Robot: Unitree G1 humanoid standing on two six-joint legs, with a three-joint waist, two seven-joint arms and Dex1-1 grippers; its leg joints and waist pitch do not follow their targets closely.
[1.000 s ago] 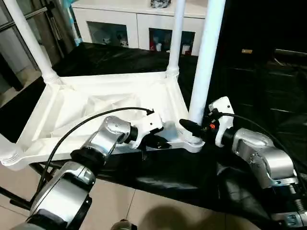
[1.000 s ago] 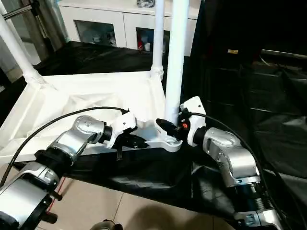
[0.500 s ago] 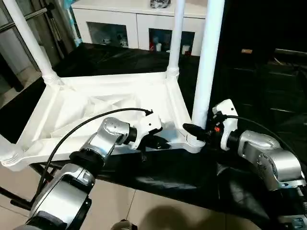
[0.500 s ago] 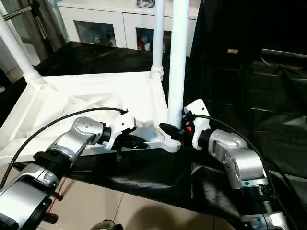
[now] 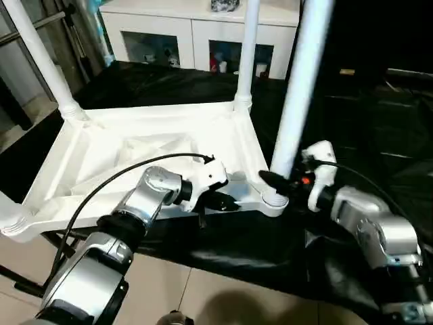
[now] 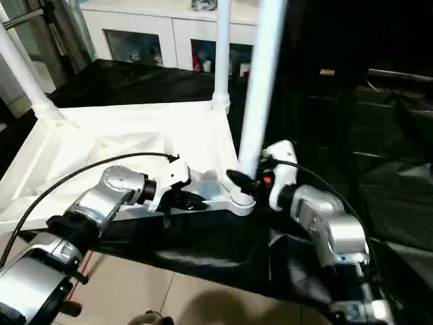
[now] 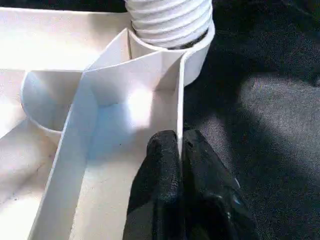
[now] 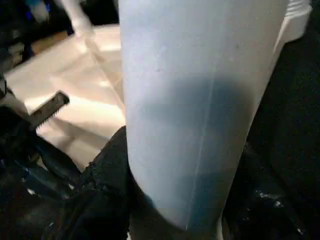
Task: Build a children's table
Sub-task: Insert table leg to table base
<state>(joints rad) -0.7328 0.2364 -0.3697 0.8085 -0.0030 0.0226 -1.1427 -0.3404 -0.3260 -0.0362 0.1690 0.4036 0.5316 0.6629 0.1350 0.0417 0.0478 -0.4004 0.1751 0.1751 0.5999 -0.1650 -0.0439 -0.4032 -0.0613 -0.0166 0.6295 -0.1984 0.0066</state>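
The children's table top (image 5: 135, 145) lies upside down on a black cloth, ribbed underside up. Legs stand in the far-left (image 5: 40, 61) and far-right (image 5: 249, 47) corner sockets. A third leg (image 5: 298, 95) rises from the near-right socket (image 5: 274, 201), leaning right at its top. My right gripper (image 5: 281, 183) is shut on this leg just above the socket; the right wrist view has black fingers (image 8: 107, 170) on both sides of the tube (image 8: 200, 100). My left gripper (image 5: 226, 201) is shut on the top's near rim; its fingers (image 7: 165, 170) pinch the thin wall (image 7: 179, 100) close to the leg's threaded base (image 7: 170, 20).
A white glass-door cabinet (image 5: 196, 34) stands behind the work surface. Black cloth (image 5: 365, 101) covers the surface to the right and hangs over the front edge. The near-left socket (image 5: 13, 220) overhangs tiled floor (image 5: 203, 298).
The near-right leg has tipped so its top leans further right, with my right gripper still on its base. My left gripper has stayed on the rim.
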